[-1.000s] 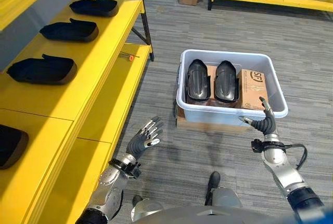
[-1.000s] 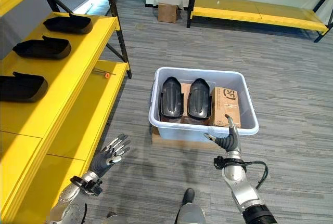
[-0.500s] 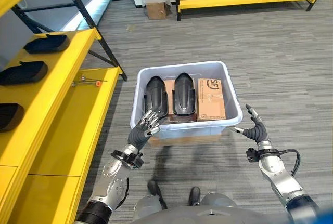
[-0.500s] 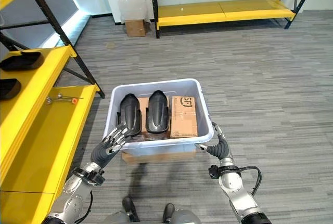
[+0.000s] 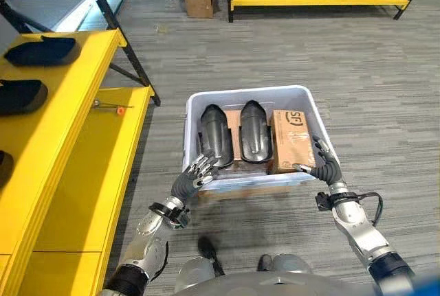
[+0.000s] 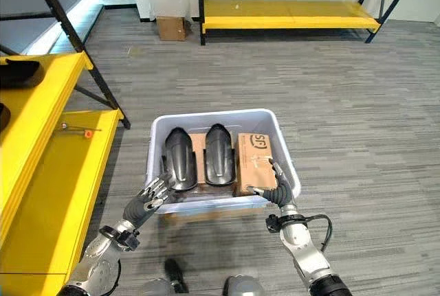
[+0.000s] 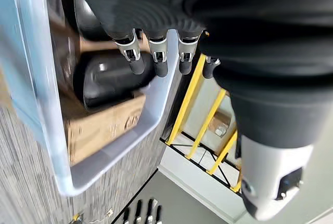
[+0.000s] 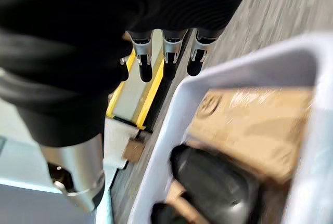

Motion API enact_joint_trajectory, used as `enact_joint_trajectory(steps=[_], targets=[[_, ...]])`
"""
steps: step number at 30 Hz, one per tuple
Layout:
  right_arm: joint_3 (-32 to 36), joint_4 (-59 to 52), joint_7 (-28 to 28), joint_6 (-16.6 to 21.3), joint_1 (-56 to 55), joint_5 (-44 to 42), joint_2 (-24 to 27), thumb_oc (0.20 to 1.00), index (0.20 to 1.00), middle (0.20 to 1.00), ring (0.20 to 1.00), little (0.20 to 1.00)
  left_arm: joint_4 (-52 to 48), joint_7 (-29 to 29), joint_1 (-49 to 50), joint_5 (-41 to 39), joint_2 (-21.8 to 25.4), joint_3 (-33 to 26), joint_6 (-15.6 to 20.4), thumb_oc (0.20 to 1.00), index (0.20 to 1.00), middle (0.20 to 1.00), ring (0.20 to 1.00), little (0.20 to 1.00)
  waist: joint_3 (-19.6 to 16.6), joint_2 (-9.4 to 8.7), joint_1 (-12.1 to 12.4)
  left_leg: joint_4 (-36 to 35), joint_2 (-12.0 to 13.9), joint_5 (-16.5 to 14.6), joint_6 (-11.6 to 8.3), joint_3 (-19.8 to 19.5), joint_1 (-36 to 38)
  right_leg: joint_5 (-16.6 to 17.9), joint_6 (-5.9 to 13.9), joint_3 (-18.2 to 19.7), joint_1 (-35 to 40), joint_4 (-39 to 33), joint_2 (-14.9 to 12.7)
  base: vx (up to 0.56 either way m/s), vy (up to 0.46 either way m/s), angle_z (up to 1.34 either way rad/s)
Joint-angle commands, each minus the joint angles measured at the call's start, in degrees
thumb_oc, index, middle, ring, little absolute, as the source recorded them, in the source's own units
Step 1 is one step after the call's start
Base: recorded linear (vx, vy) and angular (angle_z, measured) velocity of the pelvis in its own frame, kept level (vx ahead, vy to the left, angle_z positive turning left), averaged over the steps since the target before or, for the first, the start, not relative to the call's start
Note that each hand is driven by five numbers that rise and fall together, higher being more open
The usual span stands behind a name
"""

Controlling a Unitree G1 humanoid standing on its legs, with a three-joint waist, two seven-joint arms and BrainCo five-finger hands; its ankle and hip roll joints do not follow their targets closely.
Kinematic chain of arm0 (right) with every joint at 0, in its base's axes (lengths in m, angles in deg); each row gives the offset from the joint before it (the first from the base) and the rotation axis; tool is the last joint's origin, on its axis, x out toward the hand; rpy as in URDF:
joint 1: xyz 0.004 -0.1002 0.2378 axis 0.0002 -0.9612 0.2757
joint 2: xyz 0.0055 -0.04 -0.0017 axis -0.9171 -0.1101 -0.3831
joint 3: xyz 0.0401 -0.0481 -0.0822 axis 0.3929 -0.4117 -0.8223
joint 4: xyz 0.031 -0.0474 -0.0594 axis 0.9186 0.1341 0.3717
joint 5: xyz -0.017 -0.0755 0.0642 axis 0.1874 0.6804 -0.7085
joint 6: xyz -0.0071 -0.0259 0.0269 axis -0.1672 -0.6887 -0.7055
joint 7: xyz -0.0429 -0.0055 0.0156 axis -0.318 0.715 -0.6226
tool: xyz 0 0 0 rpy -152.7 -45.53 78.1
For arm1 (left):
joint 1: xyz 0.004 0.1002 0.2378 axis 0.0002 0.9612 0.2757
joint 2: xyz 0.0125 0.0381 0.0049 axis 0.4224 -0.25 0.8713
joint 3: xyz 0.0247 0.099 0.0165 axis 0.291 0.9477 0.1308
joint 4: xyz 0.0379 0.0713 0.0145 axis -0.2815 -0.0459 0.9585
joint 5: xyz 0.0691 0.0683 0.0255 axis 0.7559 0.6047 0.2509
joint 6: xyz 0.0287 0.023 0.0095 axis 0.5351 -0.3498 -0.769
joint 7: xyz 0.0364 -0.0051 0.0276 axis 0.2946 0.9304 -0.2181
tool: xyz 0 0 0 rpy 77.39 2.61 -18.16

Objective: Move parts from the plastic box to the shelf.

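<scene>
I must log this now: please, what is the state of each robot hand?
Left robot hand: open, fingers straight at the plastic box near rim, holding nothing.
Right robot hand: open, at the box's near right corner, holding nothing.

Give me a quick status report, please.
Left hand and right hand open at plastic box front rim. Two black parts inside, untouched. Nothing blocking.
</scene>
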Motion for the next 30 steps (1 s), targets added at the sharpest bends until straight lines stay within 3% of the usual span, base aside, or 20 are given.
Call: enact_joint_trajectory(steps=[1,3,6,8,9,13,16,24,26,30], targets=[[0.11,-1.99,-1.1,1.93,5.23,-1.35,-0.1,1.0,1.0,1.0,1.0,1.0,-4.14,3.02,-0.02,0.28,2.12,0.19,3.7,1.0,1.0,1.0,1.0,1.0,-0.92,0.94,2.62,-1.16,2.7,-0.3,-0.69,-1.84,0.59,6.94,8.25,1.22,-9.4,18.58,-2.69,0.23,0.438,0.04],[0.41,-1.2,-2.09,1.12,6.11,-2.97,-0.99,1.0,1.0,1.0,1.0,1.0,-5.5,0.9,0.36,0.44,2.44,0.6,3.82,1.0,1.0,1.0,1.0,1.0,-0.27,0.97,3.08,-2.26,1.32,-0.9,0.1,-2.41,1.62,9.97,9.59,1.53,-13.86,22.31,-4.58,0.17,0.203,0.14],[0.6,-1.11,-2.36,1.01,6.39,-3.59,-1.55,1.0,1.0,1.0,1.0,1.0,-6.06,-1.02,0.4,-0.11,2.44,0.63,4.56,1.0,1.0,1.0,1.0,1.0,0.18,1.05,3.27,-2.23,1.4,-1.17,-0.35,-2.47,2.26,11.12,9.27,0.87,-13.95,17.46,-5.66,0.09,-0.053,0.13],[0.97,-1.96,-2.83,0.89,6.88,-3.45,-2.41,1.0,1.0,1.0,1.0,1.0,-7.52,-4.33,-0.03,-0.58,2.66,0.35,4.96,1.0,1.0,1.0,1.0,1.0,0.78,0.61,3.78,-1.49,2.11,-1.83,-1.27,-2.61,2.18,15.03,9.77,0.46,-13.81,6.45,-8.82,0.09,-0.296,0.2],[1.16,-2.14,-3.13,0.49,7.8,-3.56,-3.52,1.0,1.0,1.0,1.0,1.0,-9.53,-8.38,-0.21,-1.65,3.04,-0.25,5.74,1.0,1.0,1.0,1.0,1.0,1.73,-0.06,4.84,-0.42,3.6,-2.91,-2.03,-3.03,2.01,19.74,11.56,1.21,-13.77,-0.89,-11.45,0.14,-0.401,0.09],[1.36,-2.35,-3.84,-0.97,8.06,-3.61,-3.34,1.0,1.0,1.0,1.0,1.0,-10.87,-9.31,0.94,-1.39,2.49,-1.41,6.12,1.0,1.0,1.0,1.0,1.0,1.58,0.03,6.14,0.55,5.51,-1.34,-3.41,-3.88,1.14,16.14,10.63,-0.48,-9.74,-4.58,-8.84,0.14,-0.233,0.08],[1.24,-0.22,-5.97,-3.11,10.3,-4.64,-2.76,1.0,1.0,1.0,1.0,1.0,-15.12,-10.17,2.5,-3.45,1.65,-2.97,5.89,1.0,1.0,1.0,1.0,1.0,1.8,0.19,8.57,0.64,6.63,0.51,-4.64,-5.36,0.12,12.5,8.89,-2.61,-7.09,-5.12,-6.79,0.11,-0.114,0.08],[2.8,8.17,-6.9,-6.32,18.87,-9.1,-2.68,1.0,1.0,1.0,1.0,1.0,-17.09,-9.82,-0.72,-4.25,2.22,-2.93,3.72,1.0,1.0,1.0,1.0,1.0,3.79,1.36,10.67,1.47,7.01,1.38,-5.43,-7.49,-2.5,10.58,7.1,-3.51,-7.78,-3.82,-6.12,0.01,-0.006,0.03],[2.19,11.13,-5.98,-8.68,22.52,-11.32,-3.06,1.0,1.0,1.0,1.0,1.0,-17.08,-11.34,-3.3,-5.14,2.48,-2.29,4.42,1.0,1.0,1.0,1.0,1.0,5.56,2.01,11.15,2.36,6.96,1.32,-5.46,-7.92,-4.2,10.37,6.99,-3.28,-9.45,-2.59,-6.44,-0.07,0.062,0.19],[1.84,14.18,-4.06,-9.39,25.27,-13.57,-4.1,1.0,1.0,1.0,1.0,1.0,-17.79,-14.67,-5.71,-4.73,2.5,-2.07,5.4,1.0,1.0,1.0,1.0,1.0,7.3,2.67,11.84,3.23,6.99,1.24,-5.43,-8.46,-5.82,10.01,6.78,-3.29,-10.74,-1.27,-6.98,-0.05,0.051,0.08]])
